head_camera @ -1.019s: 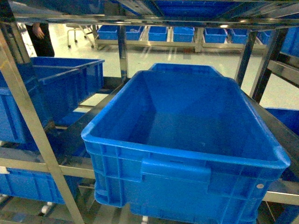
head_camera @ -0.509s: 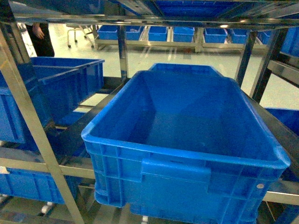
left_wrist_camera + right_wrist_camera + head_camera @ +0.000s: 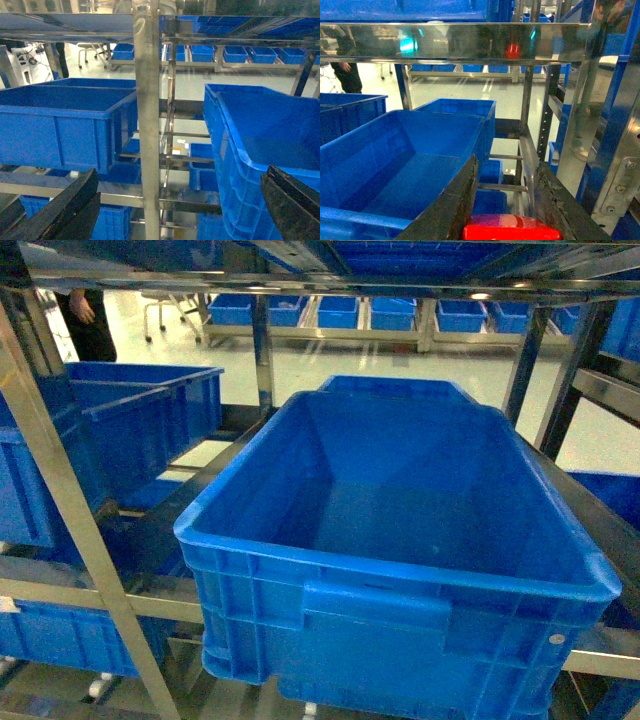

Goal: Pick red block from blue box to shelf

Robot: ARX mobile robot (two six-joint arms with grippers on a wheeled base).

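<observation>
In the right wrist view the glossy red block (image 3: 510,229) sits between the two dark fingers of my right gripper (image 3: 507,165), which is shut on it. It is held in front of the stainless-steel shelf (image 3: 470,40), beside a large dark blue crate (image 3: 395,165). My left gripper (image 3: 181,175) stands open with nothing between its fingers, facing a shelf upright (image 3: 147,100). Neither gripper shows in the head view. The blue box is in view.
A big empty dark blue crate (image 3: 400,570) fills the shelf tier (image 3: 265,350) ahead, with another crate (image 3: 120,430) to its left and more below and behind. A person (image 3: 85,320) stands at the far left on the pale floor.
</observation>
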